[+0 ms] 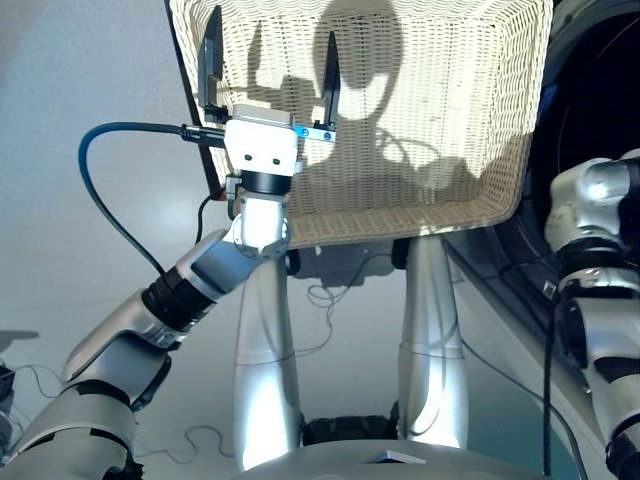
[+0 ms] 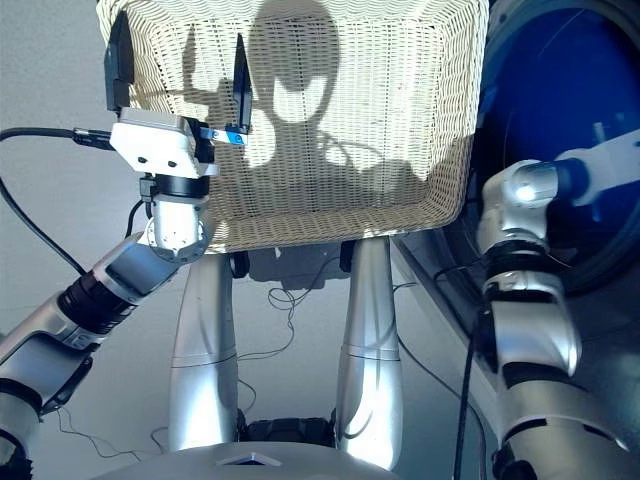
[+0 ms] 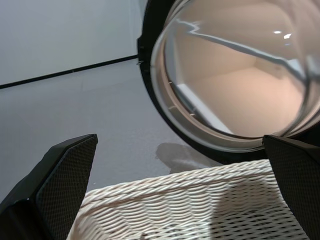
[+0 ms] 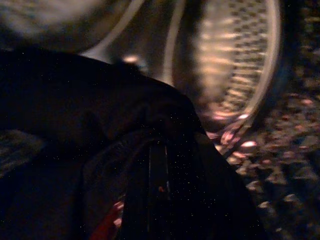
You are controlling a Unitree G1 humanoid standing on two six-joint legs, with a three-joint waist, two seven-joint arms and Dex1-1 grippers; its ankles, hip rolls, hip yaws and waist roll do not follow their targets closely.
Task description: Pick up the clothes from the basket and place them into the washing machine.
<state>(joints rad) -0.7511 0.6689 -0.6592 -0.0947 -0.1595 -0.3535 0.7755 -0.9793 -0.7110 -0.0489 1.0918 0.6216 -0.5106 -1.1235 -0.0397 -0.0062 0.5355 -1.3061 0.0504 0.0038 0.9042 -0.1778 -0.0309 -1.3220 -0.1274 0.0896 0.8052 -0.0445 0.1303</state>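
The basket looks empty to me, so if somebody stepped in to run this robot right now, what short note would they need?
Left pincer: open, empty, held above the basket's near left part.
Right pincer: reached into the washing machine; its own camera shows dark cloth right in front of it, with the drum's holed metal wall behind. Whether it grips that cloth cannot be seen.
Basket: no clothes visible in it.
Done: the basket appears cleared.
Left: confirm the dark cloth is let go inside the drum, then draw the right arm out. A bit of red shows by the dark cloth.
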